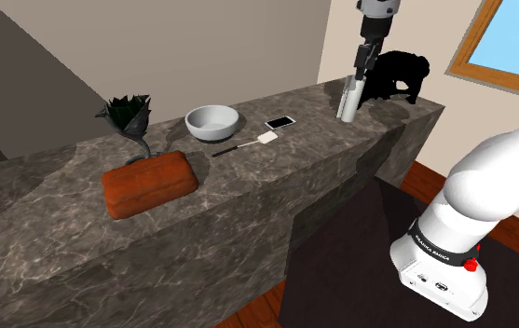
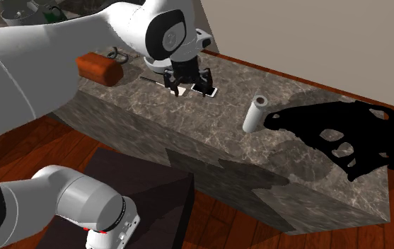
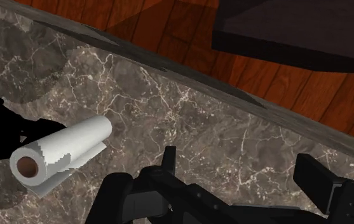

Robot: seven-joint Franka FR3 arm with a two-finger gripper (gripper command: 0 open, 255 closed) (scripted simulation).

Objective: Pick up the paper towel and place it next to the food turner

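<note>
The paper towel (image 1: 348, 101) is a white roll standing upright on the dark marble counter (image 1: 322, 158), next to a black sculpture (image 1: 399, 75). My gripper (image 1: 364, 65) hangs above the roll, clear of it. In the wrist view the fingers (image 3: 321, 181) stand apart with nothing between them, and the roll (image 3: 64, 153) lies off to one side of the gripper (image 3: 245, 175). The food turner (image 1: 241, 144), a dark handle with a white head, lies further along the counter toward the shoulder view's left. In the second exterior view the gripper (image 2: 189, 86) is well apart from the roll (image 2: 256, 114).
A phone (image 1: 280, 122) lies close to the turner's head, and a grey bowl (image 1: 212, 122) stands behind it. A brown loaf-shaped object (image 1: 150, 184) and a dark potted plant (image 1: 129, 116) sit further left. The black sculpture (image 2: 344, 134) spreads across the counter's end.
</note>
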